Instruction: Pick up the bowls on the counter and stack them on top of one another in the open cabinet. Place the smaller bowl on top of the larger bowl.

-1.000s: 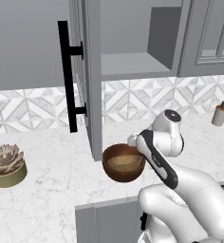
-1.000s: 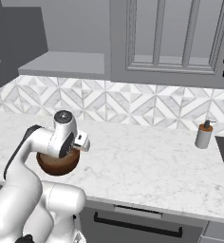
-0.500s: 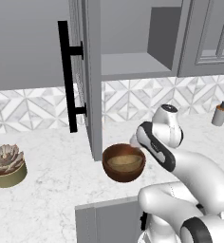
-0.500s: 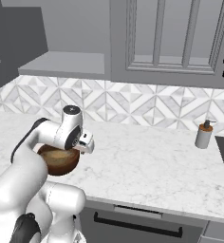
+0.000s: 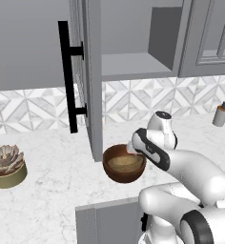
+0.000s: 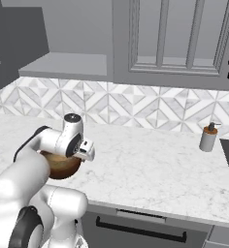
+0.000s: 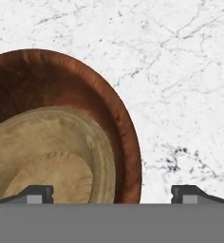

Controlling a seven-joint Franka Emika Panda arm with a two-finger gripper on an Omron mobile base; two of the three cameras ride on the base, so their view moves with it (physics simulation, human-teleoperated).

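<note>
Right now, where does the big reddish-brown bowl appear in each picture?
Left base view: big bowl low at the centre, beside the open cabinet door.
Right base view: lower left, mostly hidden behind the white arm.
Hand view: left side, with the small tan bowl inside it.
Shared landmark: the marble counter under it.

Marble counter (image 5: 52,190) (larger bowl (image 5: 115,172), succulent pot (image 5: 7,166))

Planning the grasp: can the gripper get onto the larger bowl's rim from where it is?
Probably yes. The open gripper hangs right above the larger bowl, its rim between the fingertips. The smaller bowl sits inside, leaving that edge free.
</note>
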